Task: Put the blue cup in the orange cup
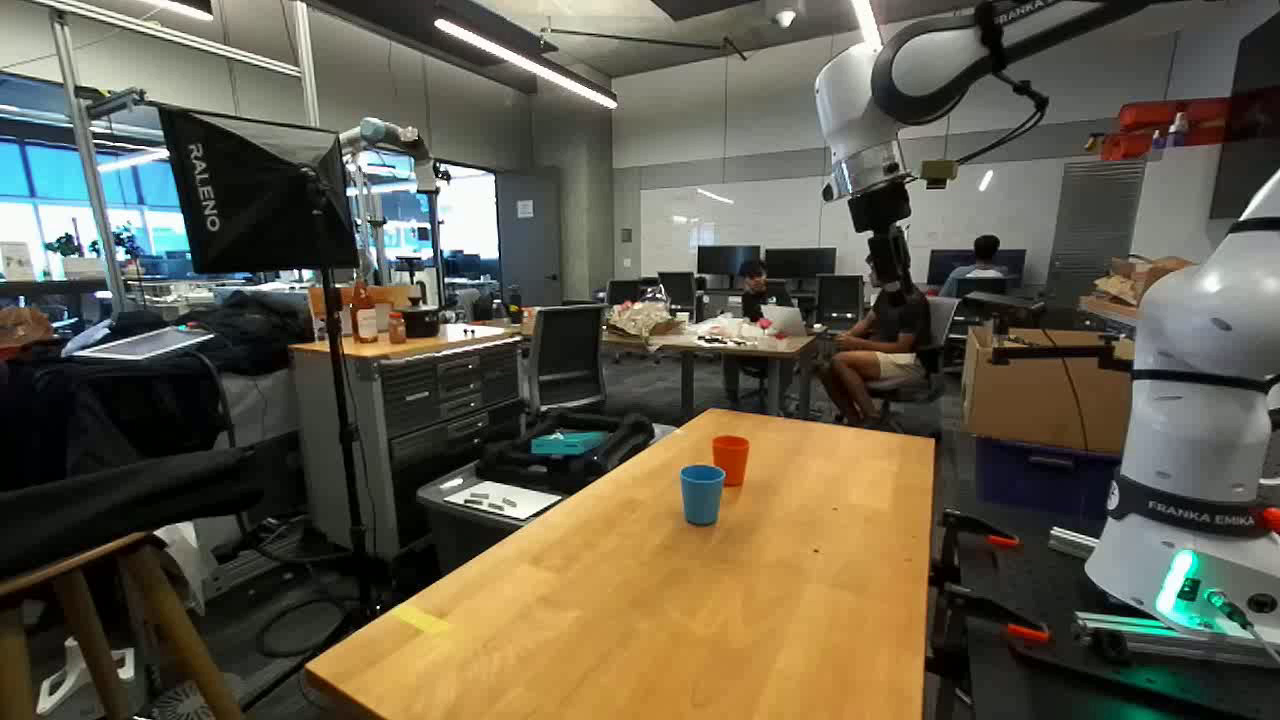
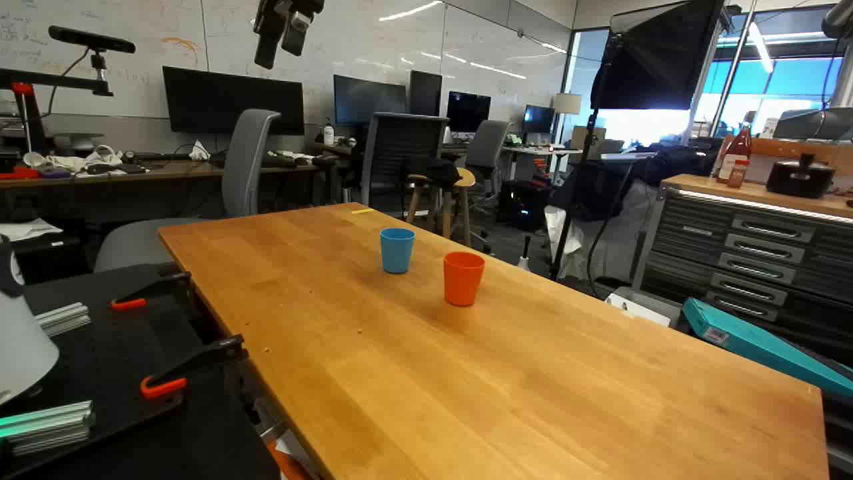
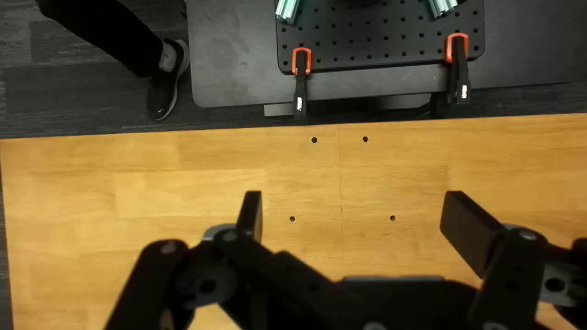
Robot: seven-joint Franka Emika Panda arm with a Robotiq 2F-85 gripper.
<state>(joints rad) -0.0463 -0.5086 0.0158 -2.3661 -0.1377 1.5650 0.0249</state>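
Worktop (image 3: 137, 238): honey-tan wood, patchwork of lighter and darker browns; dark dots (image 3: 314, 140) near one long edge. Blue cup (image 2: 397, 253): plain blue. Orange cup (image 2: 463, 280): plain orange-red. Yellow strip (image 1: 422, 619) by a worktop corner. Clamps (image 3: 301, 85) by that edge: black, orange-ended. Jaws: black.

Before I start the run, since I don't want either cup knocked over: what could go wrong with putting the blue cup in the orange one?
The blue cup stands close to the orange cup, so the open gripper could bump one while straddling the other. The wrist view shows neither cup, so lowering straight down from here would likely miss both. The cups look similar in size, so the blue one may catch on the other's rim and tip it.
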